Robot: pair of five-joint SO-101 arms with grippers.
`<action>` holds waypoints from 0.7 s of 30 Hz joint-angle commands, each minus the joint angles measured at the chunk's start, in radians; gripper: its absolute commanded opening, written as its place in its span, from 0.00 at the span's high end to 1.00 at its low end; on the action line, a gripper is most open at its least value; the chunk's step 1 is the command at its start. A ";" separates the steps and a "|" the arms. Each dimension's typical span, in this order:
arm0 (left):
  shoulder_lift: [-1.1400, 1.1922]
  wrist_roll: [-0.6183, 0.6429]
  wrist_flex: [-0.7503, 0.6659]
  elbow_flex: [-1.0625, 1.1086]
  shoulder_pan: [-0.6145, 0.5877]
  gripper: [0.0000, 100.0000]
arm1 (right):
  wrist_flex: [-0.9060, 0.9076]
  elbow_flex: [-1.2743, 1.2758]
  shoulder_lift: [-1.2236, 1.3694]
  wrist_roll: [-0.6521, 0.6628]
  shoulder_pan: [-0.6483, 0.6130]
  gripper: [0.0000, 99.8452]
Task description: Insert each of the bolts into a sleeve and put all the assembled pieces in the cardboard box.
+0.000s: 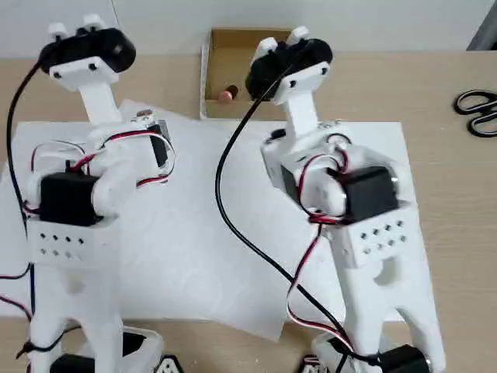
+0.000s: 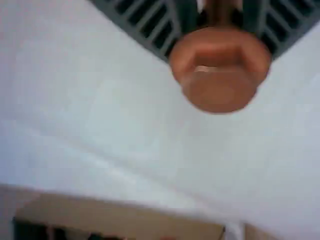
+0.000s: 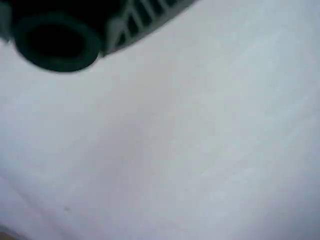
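My left gripper [image 2: 218, 22] had its ribbed fingers [image 2: 142, 22] clamped on the orange bolt [image 2: 218, 75], above the white sheet [image 2: 100, 125]. My right gripper [image 3: 70, 25] gripped the black sleeve [image 3: 55, 47] against a ribbed finger [image 3: 137, 22]. The cardboard box [image 1: 233, 54] sat beyond both.

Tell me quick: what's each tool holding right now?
Left tool: closed, holding a bolt.
Right tool: closed, holding a black sleeve.

Two arms [image 1: 93, 186] [image 1: 349, 194], several bolts [image 2: 218, 70] [image 1: 227, 95], one box [image 1: 233, 43], one scissors [image 1: 477, 109]
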 commanded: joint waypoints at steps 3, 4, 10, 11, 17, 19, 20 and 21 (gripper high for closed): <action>-0.109 0.023 -0.137 0.134 0.011 0.99 | -0.088 0.094 -0.036 -0.017 -0.053 1.00; -0.126 0.021 -0.152 0.163 0.011 0.99 | -0.087 0.098 -0.042 -0.018 -0.061 1.00; -0.239 0.023 -0.259 0.280 0.011 0.99 | -0.180 0.169 -0.211 -0.054 -0.064 1.00; -0.259 0.025 -0.273 0.292 0.011 0.99 | -0.213 0.210 -0.249 -0.054 -0.065 1.00; -0.393 0.028 -0.290 0.303 0.075 0.99 | -0.420 0.554 -0.456 -0.051 -0.061 1.00; -0.427 0.028 -0.290 0.303 0.117 0.99 | -0.479 0.661 -0.507 -0.051 -0.061 1.00; -0.437 0.028 -0.288 0.303 0.130 0.99 | -0.506 0.712 -0.532 -0.051 -0.061 1.00; -0.445 0.028 -0.288 0.305 0.138 0.99 | -0.526 0.758 -0.553 -0.051 -0.061 1.00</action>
